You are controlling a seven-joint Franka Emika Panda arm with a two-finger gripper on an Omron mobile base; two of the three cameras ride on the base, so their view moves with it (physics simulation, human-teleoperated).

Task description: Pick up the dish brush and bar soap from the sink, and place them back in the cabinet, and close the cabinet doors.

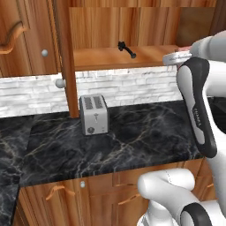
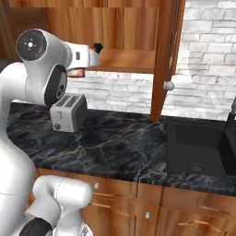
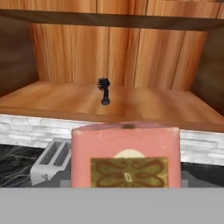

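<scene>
Gripper (image 3: 126,186) grasping one pink rectangular bar soap (image 3: 126,155); one slim black dish brush (image 3: 104,89) on smooth wooden cabinet (image 3: 131,105) shelf.

Markings we can find, little of it legible

We make out small pale lettering running down the black part of the forearm link of the robot arm (image 1: 199,115) in the left base view, but it is too small and blurred for us to read with any certainty. On the bar soap (image 3: 126,156), seen close in the hand view, we see an olive rectangular label with a dark reddish-brown ornamental scroll pattern and a small pale mark at its middle, under a pale round patch; we can read no letters or numbers on it. On the toaster (image 1: 93,114) we see only a round knob low on its front, with no legible marking.
</scene>
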